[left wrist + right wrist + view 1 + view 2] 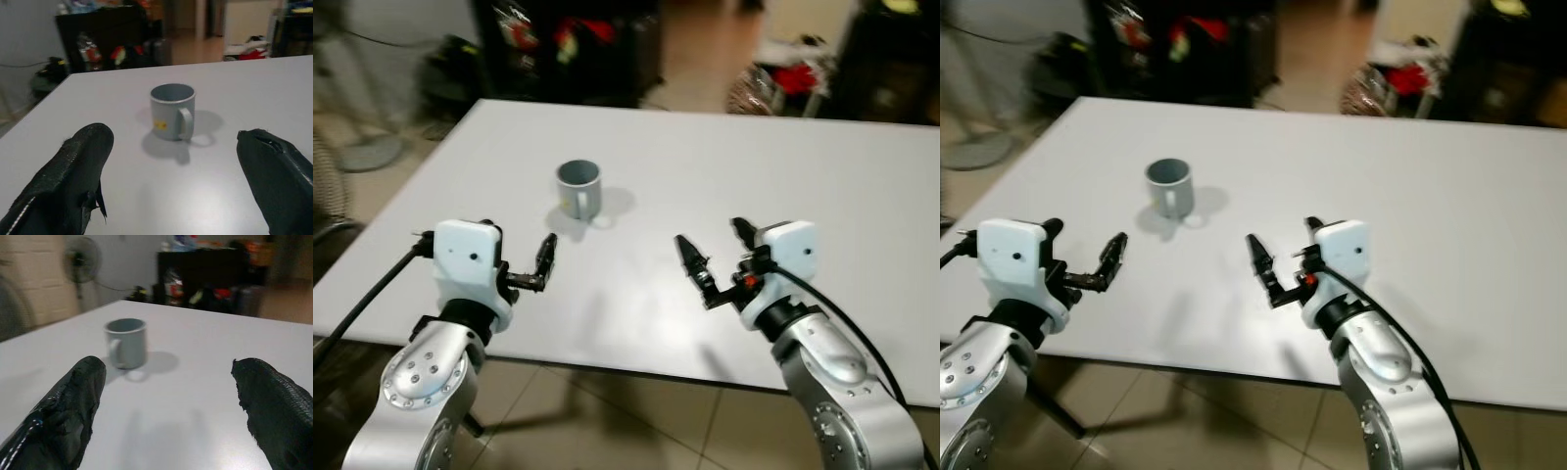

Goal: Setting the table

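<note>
One grey mug (578, 188) with a single handle and one small yellow mark on its side stands on one white table (822, 206). Two robot arms reach over the near edge: one left gripper (516, 259) and one right gripper (717, 253), each with two black fingers spread apart.

Both silver arms reached forward from the near side, bent at the elbow, wrists level. The left end effector (524, 262) hovered at the near left with its two black fingers (73, 171) spread wide apart and nothing between them. The right end effector (717, 257) hovered at the near right, its fingers (274, 401) likewise parted and empty, pointing toward the far left.
</note>
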Available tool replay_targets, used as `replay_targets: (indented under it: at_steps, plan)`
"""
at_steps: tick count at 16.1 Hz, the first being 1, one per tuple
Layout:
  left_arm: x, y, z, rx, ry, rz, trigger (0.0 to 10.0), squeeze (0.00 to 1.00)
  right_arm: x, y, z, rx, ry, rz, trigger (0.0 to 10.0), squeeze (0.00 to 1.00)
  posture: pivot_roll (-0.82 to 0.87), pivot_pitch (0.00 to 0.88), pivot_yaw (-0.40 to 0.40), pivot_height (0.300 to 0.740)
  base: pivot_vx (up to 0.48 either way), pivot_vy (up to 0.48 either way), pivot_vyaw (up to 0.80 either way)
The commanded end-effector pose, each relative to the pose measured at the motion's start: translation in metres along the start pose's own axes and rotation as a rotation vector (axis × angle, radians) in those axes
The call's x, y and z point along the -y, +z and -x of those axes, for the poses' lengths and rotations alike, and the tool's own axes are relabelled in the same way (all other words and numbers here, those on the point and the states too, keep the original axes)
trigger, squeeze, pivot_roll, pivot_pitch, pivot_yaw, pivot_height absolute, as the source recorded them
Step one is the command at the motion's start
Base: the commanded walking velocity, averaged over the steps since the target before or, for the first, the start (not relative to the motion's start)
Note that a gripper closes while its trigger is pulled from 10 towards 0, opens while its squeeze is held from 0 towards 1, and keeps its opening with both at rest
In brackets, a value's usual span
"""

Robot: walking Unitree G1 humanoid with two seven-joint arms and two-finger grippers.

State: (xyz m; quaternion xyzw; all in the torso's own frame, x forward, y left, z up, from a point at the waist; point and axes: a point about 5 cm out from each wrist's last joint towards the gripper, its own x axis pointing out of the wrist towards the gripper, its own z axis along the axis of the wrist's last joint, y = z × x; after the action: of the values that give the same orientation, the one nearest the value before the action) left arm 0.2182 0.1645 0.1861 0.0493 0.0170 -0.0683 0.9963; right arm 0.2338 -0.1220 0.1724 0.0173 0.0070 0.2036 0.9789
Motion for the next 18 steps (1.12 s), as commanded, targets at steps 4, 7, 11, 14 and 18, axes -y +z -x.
replay_targets:
  at_steps: [4,7,11,14,18]
  plan:
    - [0.000,0.002,-0.003,0.008,0.006,-0.026,10.0,0.00,-0.001,-0.002,0.002,-0.011,-0.002,-0.039,10.0,1.00,-0.07,0.017,0.063,0.740,0.000,0.000,0.80]
    - [0.000,0.003,-0.003,0.013,0.015,-0.029,10.0,0.00,0.000,-0.002,0.003,-0.012,0.007,-0.047,10.0,1.00,-0.06,0.016,0.061,0.740,0.000,0.000,0.80]
    - [0.001,0.003,-0.008,0.017,0.026,-0.041,10.0,0.00,0.003,-0.003,0.001,-0.008,-0.012,-0.068,10.0,1.00,-0.07,0.011,0.066,0.740,0.000,0.000,0.80]
    - [0.001,0.001,-0.012,0.013,0.028,-0.030,10.0,0.00,0.008,-0.002,0.000,-0.008,-0.028,-0.067,10.0,1.00,-0.08,0.000,0.072,0.740,0.000,0.000,0.80]
    - [-0.005,-0.001,-0.015,0.011,0.052,-0.049,10.0,0.00,0.014,-0.004,0.004,-0.034,-0.015,-0.055,10.0,1.00,-0.09,0.000,0.059,0.740,0.000,0.000,0.80]
